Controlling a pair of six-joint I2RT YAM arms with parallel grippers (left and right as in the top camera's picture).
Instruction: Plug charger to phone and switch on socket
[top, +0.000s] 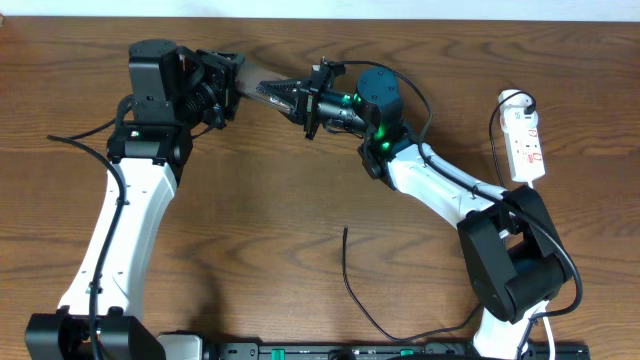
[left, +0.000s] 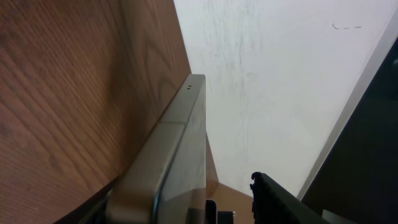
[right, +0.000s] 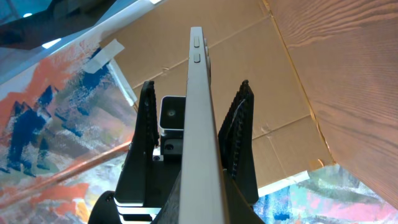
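Note:
The phone (top: 256, 80) is held broad side up, at a tilt, in the air between both grippers at the back of the table. My right gripper (top: 288, 96) is shut on one end of it; the right wrist view shows its thin pale edge (right: 199, 124) rising from my jaws (right: 208, 208). My left gripper (top: 236, 84) is open around the other end, its serrated fingers (right: 196, 83) standing apart from both faces. In the left wrist view the phone (left: 183, 143) lies by one finger, with a gap to the other (left: 205, 208). The charger (top: 356, 292) lies loose at the front. The socket (top: 526, 142) lies far right.
The charger's tip (top: 345, 231) points toward the table's middle, and its cable runs to the front edge. A black cable loops by the socket's round plug (top: 512, 99). The right arm's base (top: 515, 265) stands at the front right.

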